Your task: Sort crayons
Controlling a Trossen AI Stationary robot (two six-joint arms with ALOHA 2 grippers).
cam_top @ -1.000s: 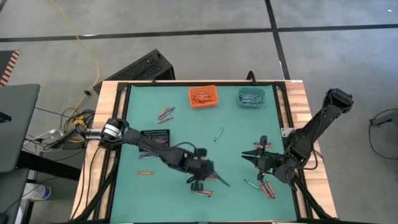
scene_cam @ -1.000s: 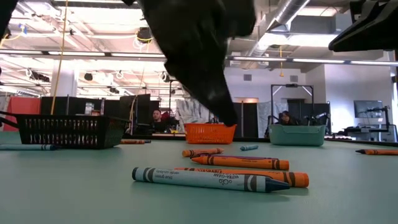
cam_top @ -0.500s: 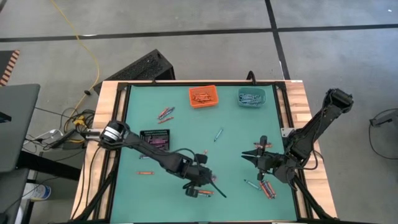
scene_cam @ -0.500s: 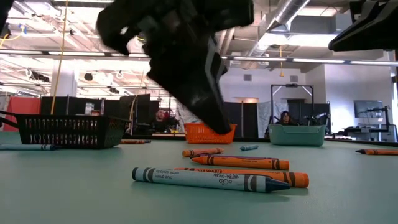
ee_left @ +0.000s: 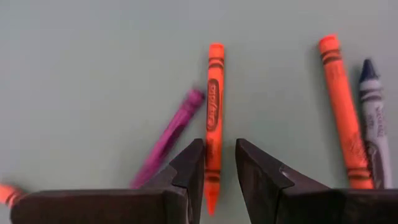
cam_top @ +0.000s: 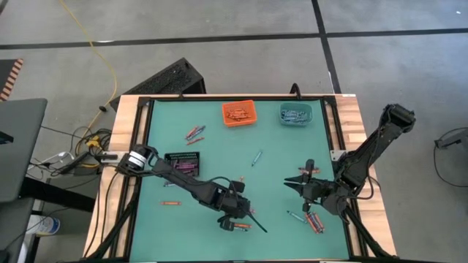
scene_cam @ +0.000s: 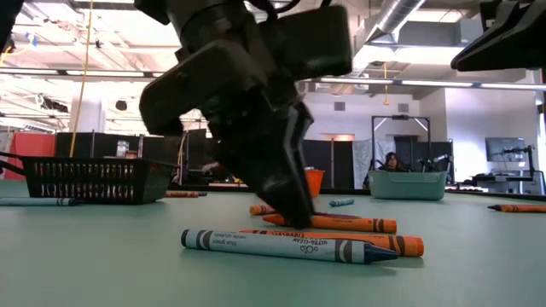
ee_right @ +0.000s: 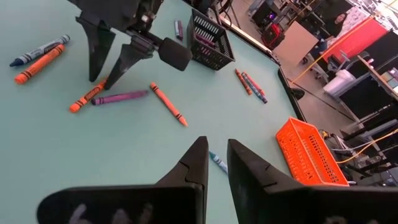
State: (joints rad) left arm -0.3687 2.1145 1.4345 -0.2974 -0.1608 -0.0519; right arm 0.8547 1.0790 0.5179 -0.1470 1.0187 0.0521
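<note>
Three crayons lie closest to the table's near edge: a blue crayon [scene_cam: 281,246] stretched along that edge, an orange crayon [scene_cam: 392,243] just behind it, parallel, and a third orange crayon [ee_left: 213,118] between the fingers of the left gripper [ee_left: 219,163]. That crayon's long axis runs in line with the fingers, its far end pointing away from the wrist; the fingers straddle it with a narrow gap on either side, and whether they pinch it I cannot tell. A purple crayon [ee_left: 169,135] lies slanted just beside it, its tip touching. The green table [cam_top: 278,183] has open room in the middle, with one teal crayon [cam_top: 257,158] lying alone. The right gripper [cam_top: 289,183] waits near the right edge, fingers slightly apart, holding nothing, crayons below it. Farther off sit a black basket [cam_top: 182,162] toward the left edge, then an orange bin [cam_top: 238,113] and a teal bin [cam_top: 295,113] at the far edge.
</note>
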